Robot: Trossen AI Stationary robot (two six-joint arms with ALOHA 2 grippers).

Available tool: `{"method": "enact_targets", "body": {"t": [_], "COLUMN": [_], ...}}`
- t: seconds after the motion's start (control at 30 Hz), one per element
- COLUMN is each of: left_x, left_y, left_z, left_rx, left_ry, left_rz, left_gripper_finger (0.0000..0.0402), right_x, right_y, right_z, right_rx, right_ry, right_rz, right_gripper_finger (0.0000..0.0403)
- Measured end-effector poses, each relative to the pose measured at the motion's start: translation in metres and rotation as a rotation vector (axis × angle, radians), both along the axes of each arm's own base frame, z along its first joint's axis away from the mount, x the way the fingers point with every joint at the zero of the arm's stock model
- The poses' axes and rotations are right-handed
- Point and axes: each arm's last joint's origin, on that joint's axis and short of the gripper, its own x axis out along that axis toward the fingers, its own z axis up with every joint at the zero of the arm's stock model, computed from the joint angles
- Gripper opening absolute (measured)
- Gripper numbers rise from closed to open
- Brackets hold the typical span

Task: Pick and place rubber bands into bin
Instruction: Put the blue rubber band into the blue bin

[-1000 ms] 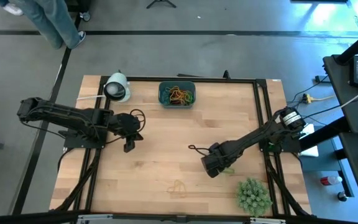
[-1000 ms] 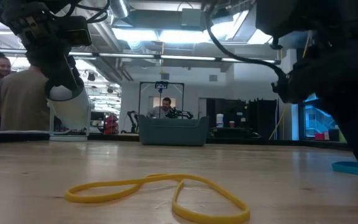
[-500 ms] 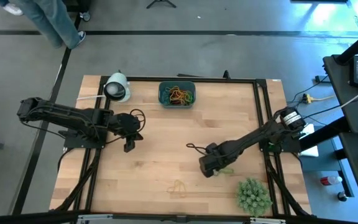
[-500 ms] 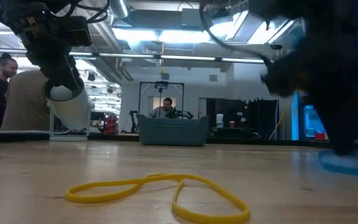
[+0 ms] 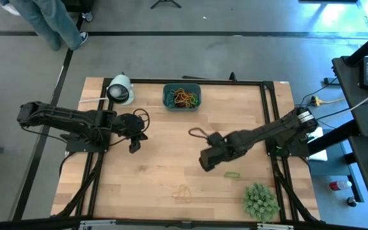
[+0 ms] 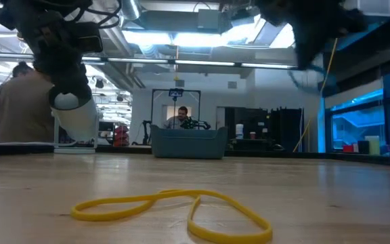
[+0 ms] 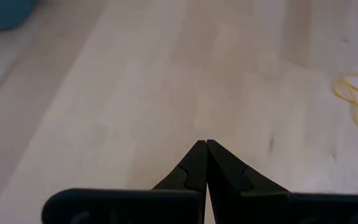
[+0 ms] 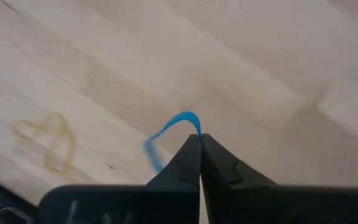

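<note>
Right pincer [image 8: 199,138] has lifted, pinching a thin blue band [image 8: 169,132].

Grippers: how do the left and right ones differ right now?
The right gripper is shut on a blue rubber band; the left gripper is shut on nothing. In the high view the right one is over the table's middle and the left one nearer the left edge. Both have dark fingers pressed together.
</note>
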Motion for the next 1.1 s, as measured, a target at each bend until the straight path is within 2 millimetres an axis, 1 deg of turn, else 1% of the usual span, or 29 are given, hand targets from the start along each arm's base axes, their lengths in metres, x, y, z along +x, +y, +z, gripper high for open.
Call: {"method": "enact_targets", "body": {"t": [0.07,0.2,0.37,0.47,0.6,0.73,0.8,0.87,1.0,1.1], "left_x": [0.0,-0.001,-0.004,-0.005,-0.007,-0.009,-0.01,-0.011,-0.013,-0.014], "left_y": [0.006,0.02,0.035,0.041,0.047,0.053,0.056,0.059,0.064,0.066], "left_z": [0.0,0.0,0.0,0.0,0.0,0.0,0.0,0.0,0.0,0.0], "left_rx": [0.005,0.018,0.0,-0.01,-0.007,-0.006,-0.006,-0.007,-0.013,-0.018], "left_ry": [0.0,0.001,-0.006,-0.011,-0.011,-0.011,-0.011,-0.011,-0.014,-0.016], "left_rz": [0.027,0.055,0.076,0.084,0.118,0.16,0.181,0.2,0.235,0.258], "left_gripper_finger": [0.0001,0.0001,0.0002,0.0002,0.0002,0.0002,0.0002,0.0002,0.0002,0.0002], "right_x": [0.007,0.021,0.034,0.042,0.047,0.05,0.052,0.055,0.068,0.084], "right_y": [-0.011,-0.045,-0.096,-0.129,-0.173,-0.212,-0.229,-0.244,-0.271,-0.291], "right_z": [0.013,0.031,0.04,0.044,0.05,0.053,0.052,0.047,0.041,0.03], "right_rx": [-0.018,-0.045,-0.097,-0.15,-0.218,-0.276,-0.3,-0.305,-0.34,-0.365], "right_ry": [-0.035,-0.09,-0.152,-0.223,-0.314,-0.391,-0.43,-0.43,-0.416,-0.385], "right_rz": [0.018,0.047,0.086,0.118,0.144,0.151,0.161,0.177,0.22,0.257], "right_gripper_finger": [0.0002,0.0001,0.0001,0.0001,0.0,0.0,0.0,0.0,0.0,0.0]}}
